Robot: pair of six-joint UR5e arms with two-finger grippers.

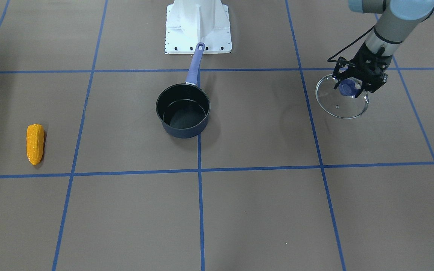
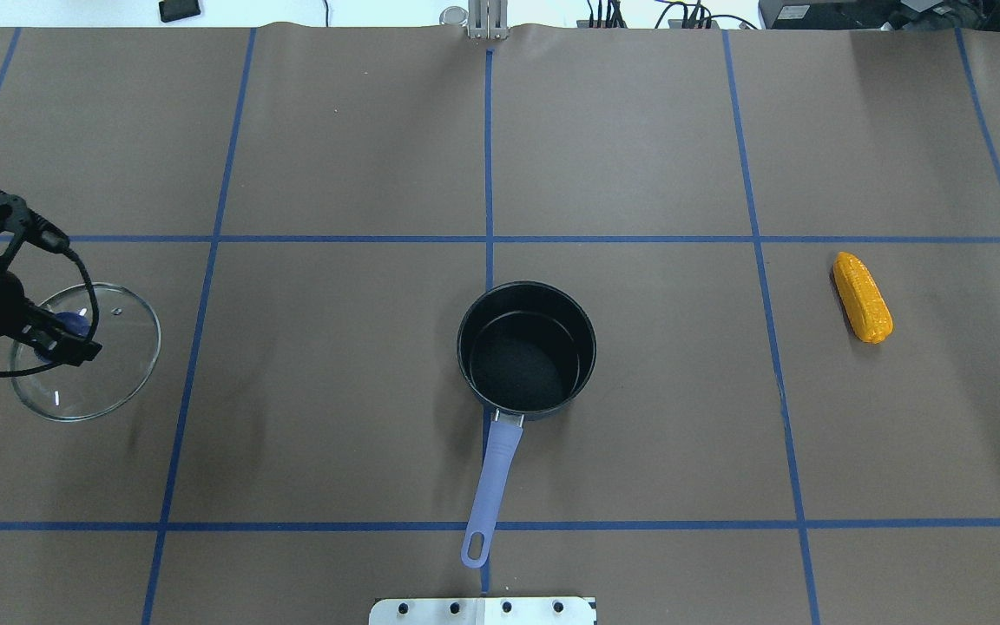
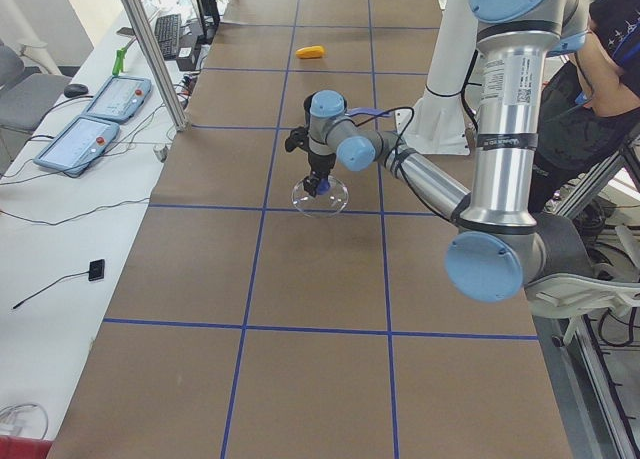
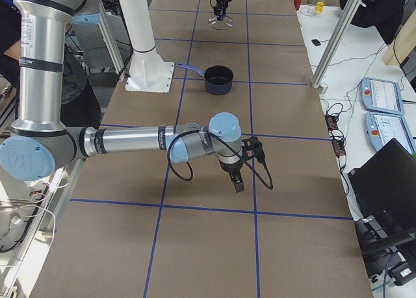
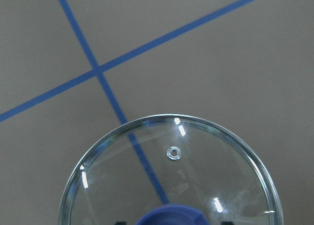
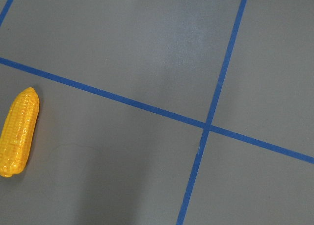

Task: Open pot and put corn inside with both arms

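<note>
The left tool (image 1: 353, 87) pinches the lid (image 1: 339, 107) well aside of the pot (image 1: 183, 113) and could drop it if that hold slackens; the corn (image 1: 35, 144) lies far opposite; the right tool (image 4: 238, 182) I cannot tell.

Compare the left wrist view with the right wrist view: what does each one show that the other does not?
Only the left wrist view shows the glass lid, with its blue knob cut off by the bottom edge. Only the right wrist view shows the corn, lying on its side. Both show the brown table with blue tape lines that cross.
</note>
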